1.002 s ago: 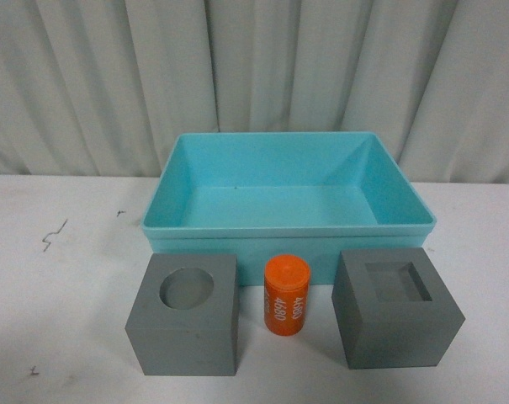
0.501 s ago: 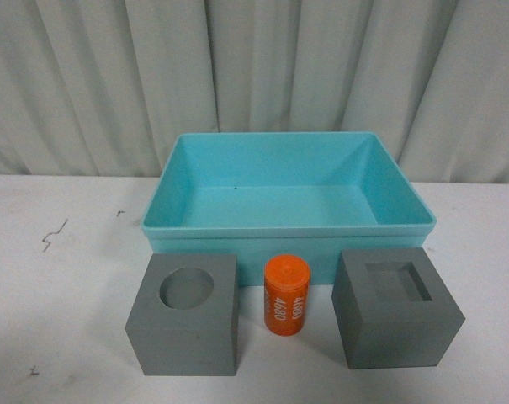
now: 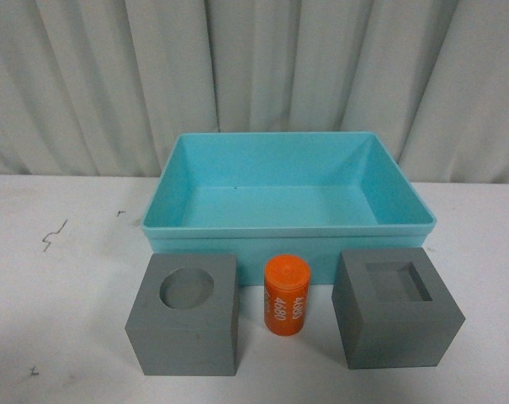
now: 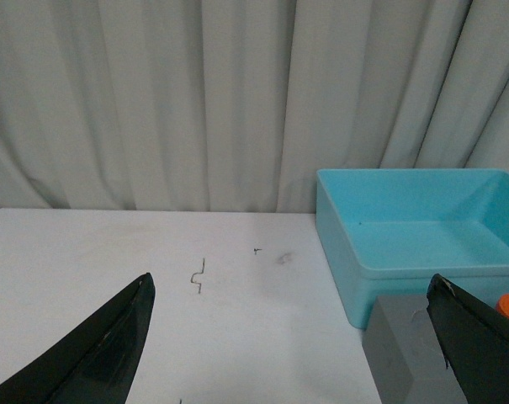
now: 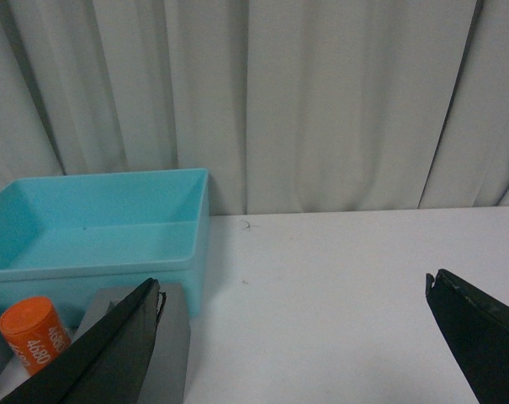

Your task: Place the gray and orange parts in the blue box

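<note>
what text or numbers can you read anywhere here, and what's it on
"4680": white print on the side of the orange cylinder, printed twice, running lengthwise.
Nothing else: the round-recess gray cube, square-recess gray cube and blue box are plain; the dark marks on the table are scribbles, not letters.

Left gripper [image 4: 289,282] with its two dark fingers [image 4: 103,353] spread wide apart, jaws gaping; right gripper [image 5: 292,282] likewise, its tapered dark fingers [image 5: 481,328] splayed equally wide.
</note>
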Controlling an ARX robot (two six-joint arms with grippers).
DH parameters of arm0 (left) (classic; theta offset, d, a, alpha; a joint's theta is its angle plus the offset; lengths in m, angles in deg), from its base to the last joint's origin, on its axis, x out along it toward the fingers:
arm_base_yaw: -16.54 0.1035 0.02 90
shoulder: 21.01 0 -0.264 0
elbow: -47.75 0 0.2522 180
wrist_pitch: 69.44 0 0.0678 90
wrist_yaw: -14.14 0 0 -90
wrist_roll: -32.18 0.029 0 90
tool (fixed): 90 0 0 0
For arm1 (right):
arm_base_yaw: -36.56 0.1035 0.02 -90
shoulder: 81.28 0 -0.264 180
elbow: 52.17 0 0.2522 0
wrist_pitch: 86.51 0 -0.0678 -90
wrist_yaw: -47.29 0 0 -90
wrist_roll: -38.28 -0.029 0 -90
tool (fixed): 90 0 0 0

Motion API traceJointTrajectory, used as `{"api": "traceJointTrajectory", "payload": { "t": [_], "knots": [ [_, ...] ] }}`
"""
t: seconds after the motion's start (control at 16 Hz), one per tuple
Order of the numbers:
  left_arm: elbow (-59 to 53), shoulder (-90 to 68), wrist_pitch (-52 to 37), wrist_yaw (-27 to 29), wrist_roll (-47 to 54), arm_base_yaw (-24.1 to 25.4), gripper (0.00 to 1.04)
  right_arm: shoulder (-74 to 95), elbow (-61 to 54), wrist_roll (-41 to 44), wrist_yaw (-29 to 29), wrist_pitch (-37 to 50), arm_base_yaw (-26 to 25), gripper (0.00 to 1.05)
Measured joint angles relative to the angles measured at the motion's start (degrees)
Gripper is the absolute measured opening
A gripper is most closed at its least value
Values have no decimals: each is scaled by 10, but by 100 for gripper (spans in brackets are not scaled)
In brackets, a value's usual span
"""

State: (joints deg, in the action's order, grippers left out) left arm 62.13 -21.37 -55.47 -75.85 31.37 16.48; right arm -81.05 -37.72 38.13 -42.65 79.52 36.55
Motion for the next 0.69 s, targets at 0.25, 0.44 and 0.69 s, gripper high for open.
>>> {"api": "traceJointTrajectory", "payload": {
  "t": [0.25, 0.44, 0.69],
  "knots": [
    [0, 0, 0, 0, 0, 0, 98, 0, 0, 0, 0, 0, 0, 98],
    [0, 0, 0, 0, 0, 0, 98, 0, 0, 0, 0, 0, 0, 98],
    [0, 0, 0, 0, 0, 0, 98, 0, 0, 0, 0, 0, 0, 98]
  ]
}}
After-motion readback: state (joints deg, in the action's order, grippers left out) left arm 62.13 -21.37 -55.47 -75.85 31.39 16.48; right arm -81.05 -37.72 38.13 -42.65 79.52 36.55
